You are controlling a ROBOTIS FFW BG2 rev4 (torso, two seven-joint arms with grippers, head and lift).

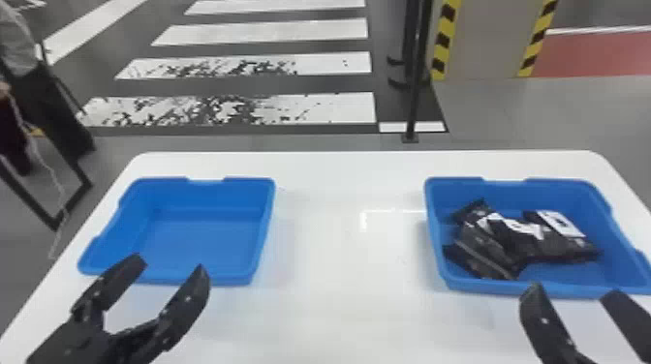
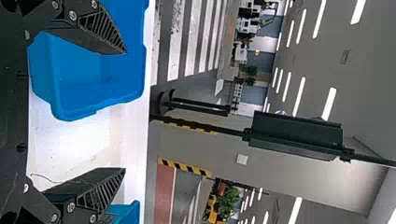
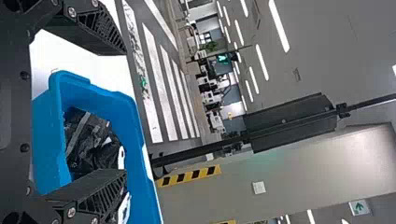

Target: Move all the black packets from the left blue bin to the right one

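Beyond my white table [image 1: 351,271] lies a gray floor [image 1: 513,109] painted with white crossing stripes [image 1: 319,107] and a red patch [image 1: 596,54]. A black pole [image 1: 415,97] stands past the table's far edge. Yellow-and-black tape [image 1: 443,41] edges a pale wall [image 1: 489,38]; from my right wrist, I see bright strip lights [image 3: 279,25] along the ceiling [image 3: 322,42].

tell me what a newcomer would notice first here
Probably the right blue bin, with black packets with white patches heaped inside it on the white table. Next, the left blue bin, bare inside, at the other side of the table. Then the two open black claws, left and right, at the bins' near edges.
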